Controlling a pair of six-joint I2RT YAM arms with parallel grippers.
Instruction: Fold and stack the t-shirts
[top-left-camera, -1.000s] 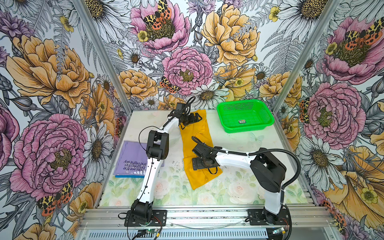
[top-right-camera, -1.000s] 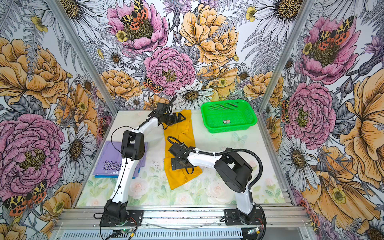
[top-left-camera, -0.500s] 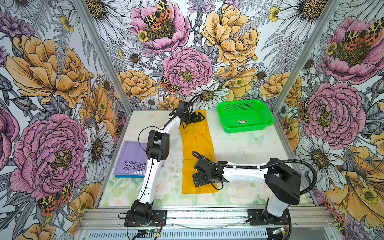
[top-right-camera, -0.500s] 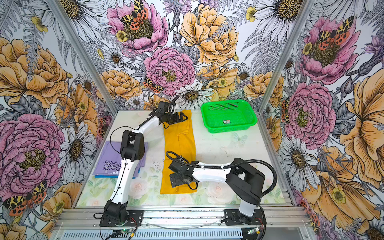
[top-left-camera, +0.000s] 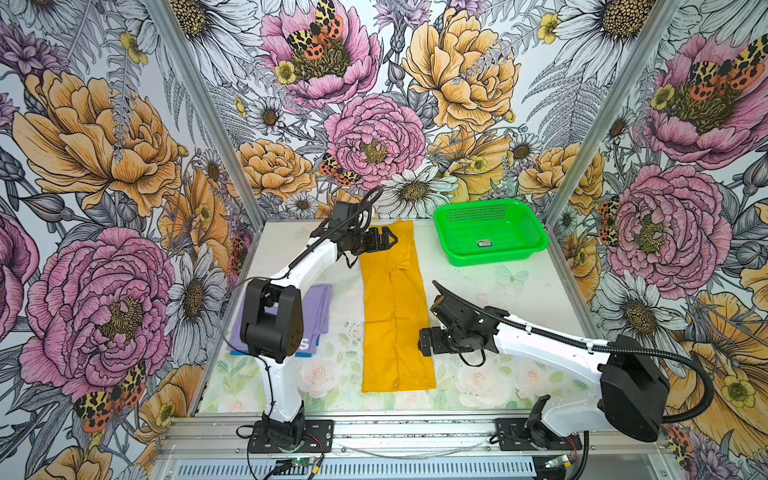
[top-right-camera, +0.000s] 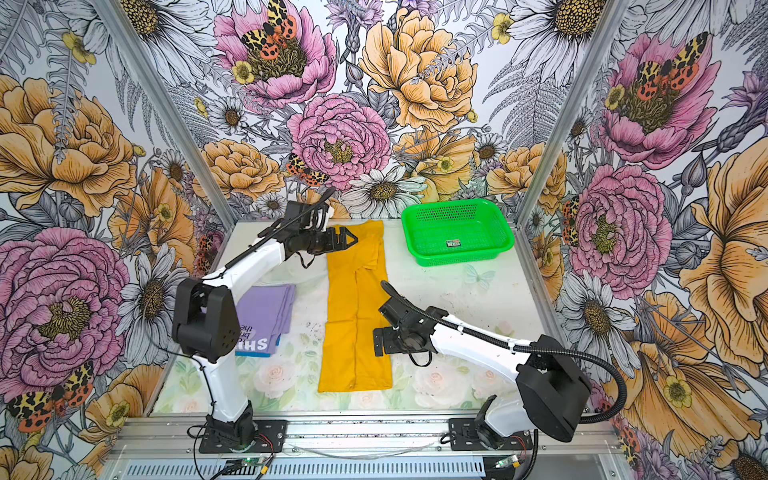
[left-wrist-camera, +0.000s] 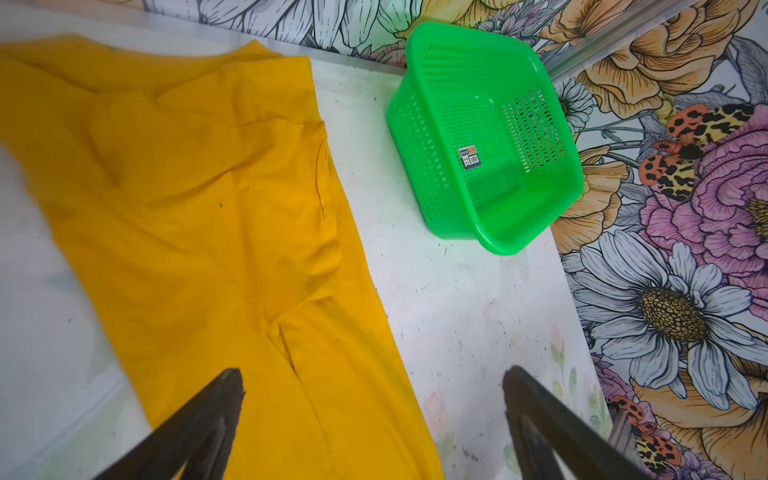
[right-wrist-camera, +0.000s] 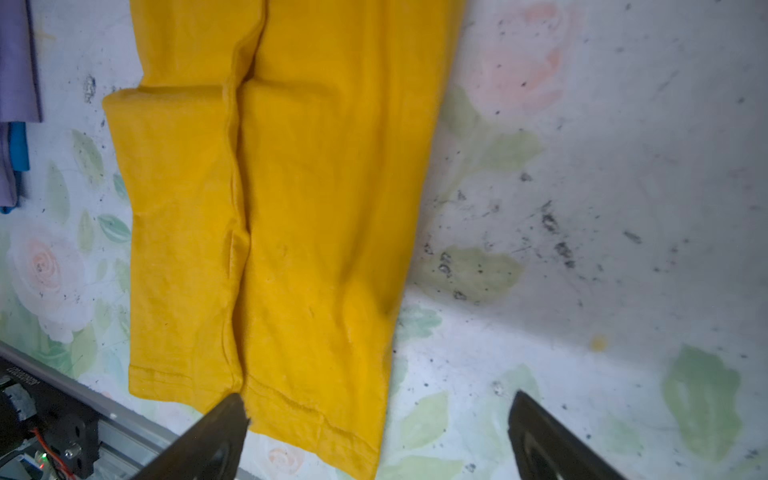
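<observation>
One yellow t-shirt (top-left-camera: 395, 316): left gripper (top-left-camera: 388, 240) over far end, right gripper (top-left-camera: 424, 342) beside.

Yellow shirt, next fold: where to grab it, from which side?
Probably the near hem of the yellow shirt, at its right corner, coming in low from the right. It lies flat as a long strip, so only edges offer a pinch. The open right tool is already beside it.
</observation>
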